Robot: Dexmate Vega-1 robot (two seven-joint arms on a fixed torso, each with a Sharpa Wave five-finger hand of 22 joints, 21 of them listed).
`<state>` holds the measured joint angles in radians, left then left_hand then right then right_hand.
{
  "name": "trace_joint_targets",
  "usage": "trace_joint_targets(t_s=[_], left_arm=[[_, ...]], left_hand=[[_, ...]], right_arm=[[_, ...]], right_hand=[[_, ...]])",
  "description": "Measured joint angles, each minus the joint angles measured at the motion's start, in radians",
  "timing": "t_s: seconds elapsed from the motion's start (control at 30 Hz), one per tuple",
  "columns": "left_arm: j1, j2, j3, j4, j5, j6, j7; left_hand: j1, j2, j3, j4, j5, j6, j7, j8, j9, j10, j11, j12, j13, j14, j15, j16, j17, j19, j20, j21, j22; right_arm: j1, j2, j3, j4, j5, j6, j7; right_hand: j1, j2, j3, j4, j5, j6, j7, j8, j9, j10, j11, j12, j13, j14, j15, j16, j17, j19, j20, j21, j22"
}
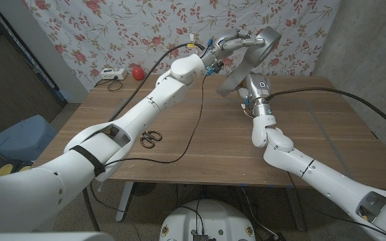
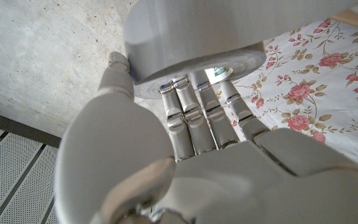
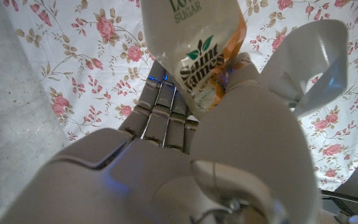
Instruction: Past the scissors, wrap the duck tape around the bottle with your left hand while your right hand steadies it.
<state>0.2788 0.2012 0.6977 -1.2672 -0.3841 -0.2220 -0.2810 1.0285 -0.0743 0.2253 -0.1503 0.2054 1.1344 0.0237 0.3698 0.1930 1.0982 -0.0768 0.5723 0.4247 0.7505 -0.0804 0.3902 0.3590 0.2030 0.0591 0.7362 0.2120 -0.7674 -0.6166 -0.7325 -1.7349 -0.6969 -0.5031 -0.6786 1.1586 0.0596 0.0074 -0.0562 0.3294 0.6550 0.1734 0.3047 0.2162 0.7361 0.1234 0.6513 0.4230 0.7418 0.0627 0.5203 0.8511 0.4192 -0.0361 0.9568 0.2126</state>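
Observation:
In the head view my left hand [image 1: 232, 45] is raised above the table's far side and grips a grey roll of duck tape [image 1: 265, 39]. A grey strip of tape [image 1: 235, 75] runs down from the roll to the bottle. My right hand [image 1: 256, 94] grips the bottle just below it, and the hand and strip hide the bottle. In the right wrist view the bottle [image 3: 194, 50] with its "Saint James" label sits in my right hand [image 3: 185, 155], the tape strip [image 3: 309, 56] beside it. In the left wrist view my left hand [image 2: 185, 137] holds the roll [image 2: 191, 37].
Black-handled scissors [image 1: 151, 138] lie on the wooden table [image 1: 313, 127] under my left arm. A white power strip [image 1: 109, 75] and a red object [image 1: 137, 71] sit at the far left corner. A black cable trails across the table. A floral cloth hangs behind.

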Motion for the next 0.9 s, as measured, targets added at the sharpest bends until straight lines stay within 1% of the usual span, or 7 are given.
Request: trace_joint_targets(t_s=[0.03, 0.17, 0.2, 0.5, 0.67, 0.7, 0.9], left_arm=[[-0.001, 0.000, 0.000, 0.000, 0.000, 0.000, 0.000], [-0.007, 0.003, 0.002, -0.002, 0.000, 0.000, 0.000], [-0.008, 0.003, 0.002, -0.002, 0.039, -0.004, 0.034], [-0.017, 0.002, 0.005, 0.017, 0.107, -0.043, 0.105], [-0.017, 0.005, 0.008, 0.023, 0.107, -0.043, 0.105], [-0.017, 0.007, 0.008, 0.023, 0.182, -0.079, 0.178], [-0.017, 0.021, 0.009, 0.012, 0.233, -0.084, 0.227]], left_hand=[[0.000, 0.000, 0.000, 0.000, 0.000, 0.000, 0.000, 0.000, 0.000, 0.000, 0.000, 0.000, 0.001, 0.000, 0.000, 0.000, -0.001, -0.002, 0.002, 0.000, 0.000], [0.000, 0.000, -0.003, 0.003, -0.002, 0.000, 0.000, -0.001, 0.000, 0.000, 0.000, 0.000, 0.005, 0.000, 0.000, 0.000, 0.001, -0.002, 0.002, 0.000, -0.001], [0.000, 0.000, -0.004, 0.004, -0.002, 0.000, 0.000, -0.001, 0.000, 0.000, 0.000, 0.000, 0.005, 0.000, 0.000, 0.000, 0.001, -0.002, 0.002, 0.000, -0.002], [0.000, 0.000, -0.004, 0.004, -0.002, 0.000, 0.000, -0.005, 0.000, 0.003, 0.000, -0.009, 0.005, 0.000, 0.000, 0.000, 0.001, -0.002, 0.002, 0.004, -0.003], [0.000, 0.000, -0.004, 0.004, -0.002, 0.000, 0.000, -0.007, 0.000, 0.003, 0.000, -0.009, 0.005, 0.000, 0.000, 0.000, 0.001, -0.002, 0.002, 0.007, -0.003], [0.000, 0.000, -0.004, 0.004, -0.002, 0.000, 0.000, -0.008, 0.000, 0.003, 0.000, -0.009, 0.005, 0.000, 0.000, 0.000, 0.001, -0.002, 0.002, 0.007, -0.003], [0.000, 0.000, -0.008, 0.008, -0.003, 0.000, 0.000, -0.009, 0.000, 0.003, 0.000, -0.015, 0.002, 0.000, 0.000, -0.004, 0.001, -0.002, 0.002, 0.008, -0.003]], right_arm=[[0.013, 0.008, -0.038, 0.008, -0.005, 0.000, -0.001], [0.013, 0.008, -0.038, 0.008, -0.057, 0.005, -0.010], [0.018, 0.010, -0.062, 0.017, -0.069, 0.009, -0.013], [0.015, 0.012, -0.080, 0.017, -0.154, 0.038, -0.039], [0.015, 0.012, -0.080, 0.017, -0.177, 0.052, -0.053], [0.009, 0.020, -0.079, 0.017, -0.183, 0.055, -0.058], [0.007, 0.029, -0.077, 0.024, -0.209, 0.061, -0.087]], right_hand=[[0.000, 0.000, 0.000, 0.000, 0.000, 0.002, 0.001, 0.000, 0.000, 0.000, 0.000, 0.000, 0.000, 0.002, 0.002, -0.001, 0.005, 0.000, 0.000, 0.000, -0.001], [0.000, 0.000, -0.004, 0.004, 0.008, 0.010, 0.000, -0.002, 0.000, 0.000, 0.000, -0.001, 0.000, 0.002, 0.002, -0.007, 0.013, 0.000, 0.000, 0.000, -0.004], [0.001, -0.001, -0.004, 0.004, 0.008, 0.010, 0.000, -0.003, 0.000, 0.000, 0.000, -0.003, 0.000, 0.004, 0.003, -0.007, 0.013, -0.002, -0.002, 0.000, -0.004], [0.008, -0.008, 0.004, 0.021, 0.011, 0.010, 0.000, -0.006, -0.003, 0.001, 0.000, -0.006, 0.000, 0.007, 0.003, -0.018, 0.013, -0.009, 0.003, 0.004, -0.009], [0.008, -0.008, 0.001, 0.026, 0.019, 0.010, 0.000, -0.006, -0.001, 0.003, -0.002, -0.014, 0.000, 0.010, 0.000, -0.021, 0.014, -0.009, 0.003, 0.004, -0.009], [0.008, -0.008, 0.001, 0.026, 0.019, 0.010, 0.000, -0.008, 0.000, 0.003, -0.002, -0.016, 0.000, 0.010, 0.000, -0.022, 0.014, -0.009, 0.003, 0.004, -0.009], [0.007, -0.007, -0.002, 0.032, 0.026, 0.010, 0.000, -0.013, -0.002, 0.003, -0.002, -0.017, 0.001, 0.010, 0.000, -0.023, 0.018, -0.009, 0.003, 0.004, -0.009]])
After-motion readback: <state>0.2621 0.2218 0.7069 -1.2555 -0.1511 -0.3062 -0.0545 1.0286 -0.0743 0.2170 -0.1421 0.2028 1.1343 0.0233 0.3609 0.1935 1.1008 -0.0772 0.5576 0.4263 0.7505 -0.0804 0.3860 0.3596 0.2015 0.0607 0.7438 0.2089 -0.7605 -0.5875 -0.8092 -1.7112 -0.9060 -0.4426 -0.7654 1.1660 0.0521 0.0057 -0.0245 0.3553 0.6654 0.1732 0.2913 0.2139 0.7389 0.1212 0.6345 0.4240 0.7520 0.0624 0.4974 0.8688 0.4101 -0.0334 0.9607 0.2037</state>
